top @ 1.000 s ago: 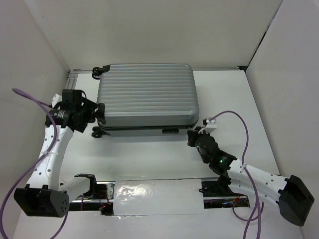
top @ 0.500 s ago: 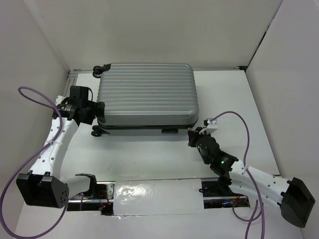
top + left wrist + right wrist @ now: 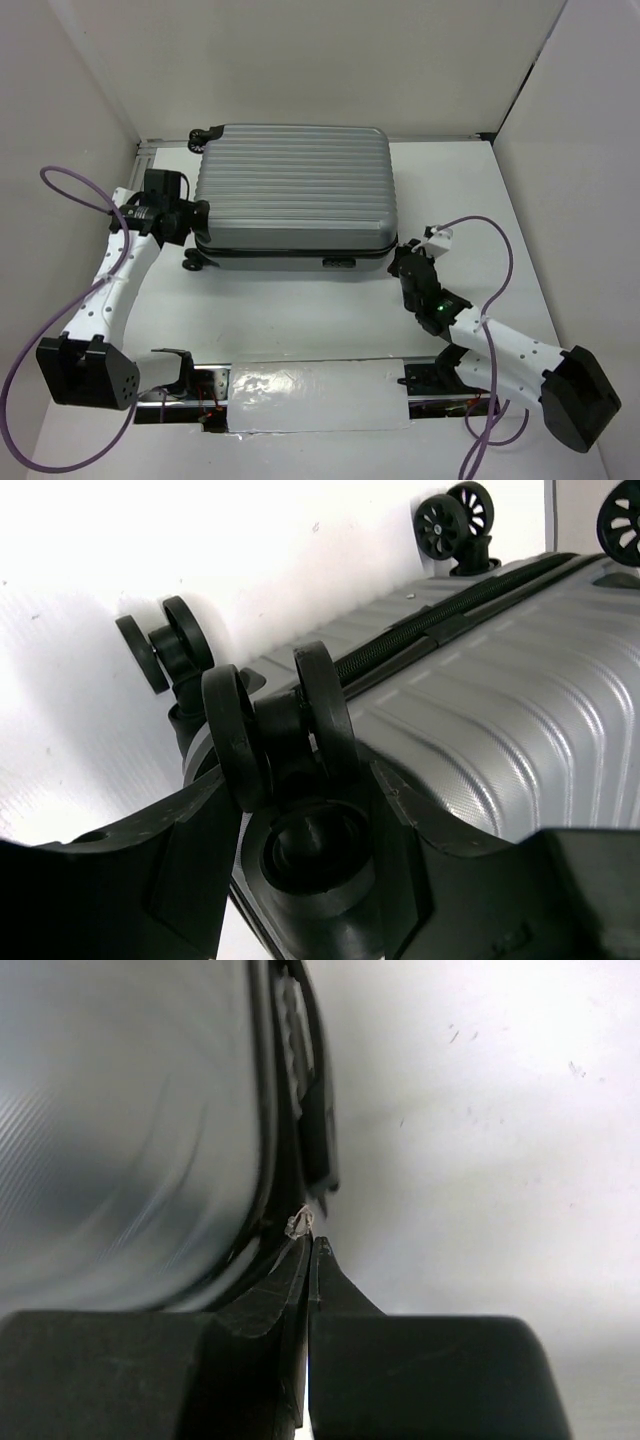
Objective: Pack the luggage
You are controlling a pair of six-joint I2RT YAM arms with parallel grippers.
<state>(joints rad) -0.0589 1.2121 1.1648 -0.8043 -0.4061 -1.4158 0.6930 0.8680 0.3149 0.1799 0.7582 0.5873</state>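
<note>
The luggage point(image 3: 295, 190) lies flat and closed at the back middle of the table, ribbed silver shell up, black wheels at its left end. My left gripper point(image 3: 192, 222) is at the suitcase's near-left corner. In the left wrist view its jaws point(image 3: 300, 790) straddle the caster of one black wheel point(image 3: 280, 725) and press on both sides. My right gripper point(image 3: 403, 258) is at the near-right corner of the luggage point(image 3: 120, 1110). Its jaws point(image 3: 312, 1240) are closed, with a small silver zipper pull point(image 3: 300, 1223) pinched at the tips beside the dark zipper line.
White walls close in the table on the left, back and right. A foil-covered strip point(image 3: 315, 395) runs along the near edge between the arm bases. Purple cables point(image 3: 60, 190) loop from both arms. A black lock sits on the suitcase's near face.
My left gripper has moved in and back onto the near-left wheel. My right gripper has slid right along the suitcase's near edge to its right corner.
</note>
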